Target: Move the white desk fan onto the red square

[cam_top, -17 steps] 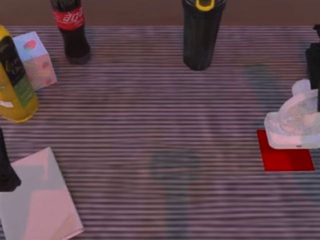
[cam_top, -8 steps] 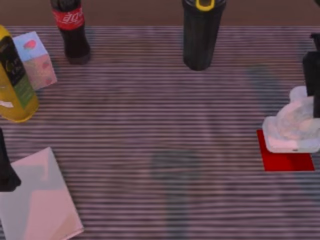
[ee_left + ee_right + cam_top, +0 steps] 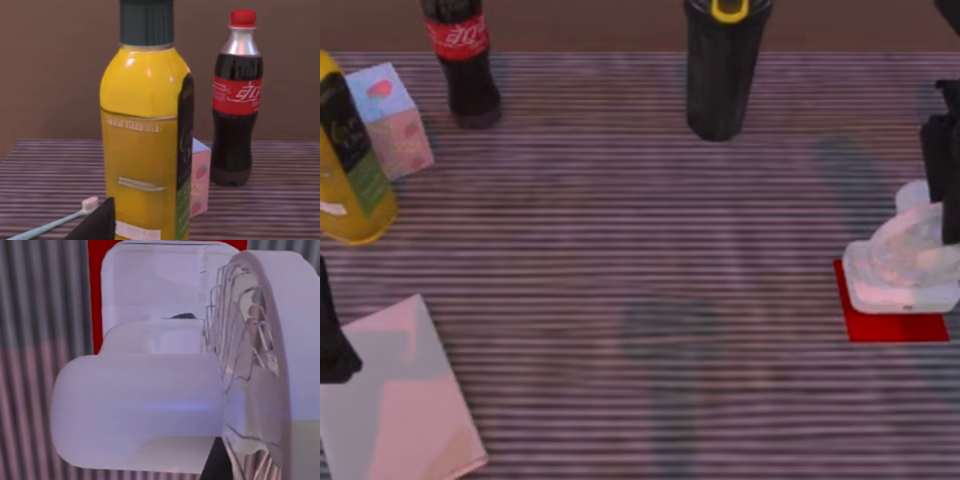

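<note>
The white desk fan (image 3: 903, 262) stands at the table's right side, its squarish base over the far part of the red square (image 3: 895, 325). My right gripper (image 3: 942, 222) reaches down onto the fan from the far right, shut on the fan's head. In the right wrist view the fan's motor hub (image 3: 140, 405) and wire cage (image 3: 250, 365) fill the picture. There the red square (image 3: 95, 295) shows under the base, and one dark finger (image 3: 216, 466) sits between hub and cage. My left gripper (image 3: 332, 345) is parked at the left edge, open.
A yellow bottle (image 3: 350, 160), a small pink carton (image 3: 392, 120) and a cola bottle (image 3: 465, 60) stand at the far left. A black flask (image 3: 720, 70) stands at the far middle. A pale pink book (image 3: 395, 400) lies front left. A toothbrush (image 3: 55, 222) lies near the yellow bottle.
The fan has come down and toward the front with my right gripper, and its base now covers more of the red square. The left arm has not moved.
</note>
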{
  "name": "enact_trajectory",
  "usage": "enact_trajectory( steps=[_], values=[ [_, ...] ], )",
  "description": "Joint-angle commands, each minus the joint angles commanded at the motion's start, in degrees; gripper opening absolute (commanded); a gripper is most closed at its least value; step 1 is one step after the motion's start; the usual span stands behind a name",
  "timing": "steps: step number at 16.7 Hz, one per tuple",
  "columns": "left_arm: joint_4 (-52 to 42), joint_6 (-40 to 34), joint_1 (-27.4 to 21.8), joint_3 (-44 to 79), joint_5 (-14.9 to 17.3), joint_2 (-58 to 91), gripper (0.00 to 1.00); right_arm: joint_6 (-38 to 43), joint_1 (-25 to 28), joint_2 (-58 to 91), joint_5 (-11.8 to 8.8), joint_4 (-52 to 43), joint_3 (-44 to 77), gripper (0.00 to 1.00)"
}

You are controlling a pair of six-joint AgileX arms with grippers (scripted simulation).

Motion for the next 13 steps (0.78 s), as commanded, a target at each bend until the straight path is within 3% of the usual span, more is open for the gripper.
enact_trajectory(
  steps=[11,13],
  values=[
    [0.0,0.0,0.0,0.0,0.0,0.0,1.0,0.0,0.0,0.0,0.0,0.0,0.0,0.98],
    [0.0,0.0,0.0,0.0,0.0,0.0,1.0,0.0,0.0,0.0,0.0,0.0,0.0,1.0]
  ],
)
